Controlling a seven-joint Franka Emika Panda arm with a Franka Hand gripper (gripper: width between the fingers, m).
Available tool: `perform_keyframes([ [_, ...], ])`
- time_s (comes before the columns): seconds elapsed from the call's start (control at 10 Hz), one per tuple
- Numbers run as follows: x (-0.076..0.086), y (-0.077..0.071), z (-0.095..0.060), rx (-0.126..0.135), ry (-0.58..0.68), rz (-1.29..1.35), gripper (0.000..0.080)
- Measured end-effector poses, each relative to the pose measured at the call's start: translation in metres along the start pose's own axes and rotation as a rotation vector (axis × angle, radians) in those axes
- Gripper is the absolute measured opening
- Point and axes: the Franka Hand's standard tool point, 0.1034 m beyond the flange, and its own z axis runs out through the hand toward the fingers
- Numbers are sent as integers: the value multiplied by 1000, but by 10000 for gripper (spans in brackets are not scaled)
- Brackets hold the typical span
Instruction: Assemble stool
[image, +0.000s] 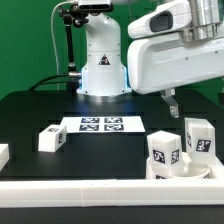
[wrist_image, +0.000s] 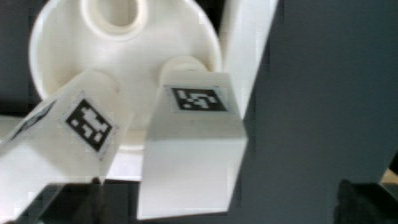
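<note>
Both fingers of the hand (image: 171, 100) stand wide, holding nothing, above the seat (image: 176, 170) at the exterior view's lower right. Descending off-centre, a finger could likely strike an upright leg (image: 200, 138), tilting it or shoving the seat along the bench (image: 30, 110).

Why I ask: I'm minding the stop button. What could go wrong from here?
1. The open end effector hangs close above the seat and the front leg and back leg upright on it. A slightly off-centre descent could strike a leg instead of straddling it.
2. Whether those legs are fully seated cannot be told, so a knock might tilt one.
3. The third leg lies loose beside the marker board, and a careless sweep could push it away.
</note>
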Motion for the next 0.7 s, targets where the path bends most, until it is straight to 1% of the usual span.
perform_keyframes([
  [0.2,7,-8,0,-48,28,-165,649],
  [0.3,7,-8,1,-45,28,-170,649],
  [0.6,6,-5,1,-51,22,-362,649],
  [0.7,6,-4,1,-55,17,-473,649],
])
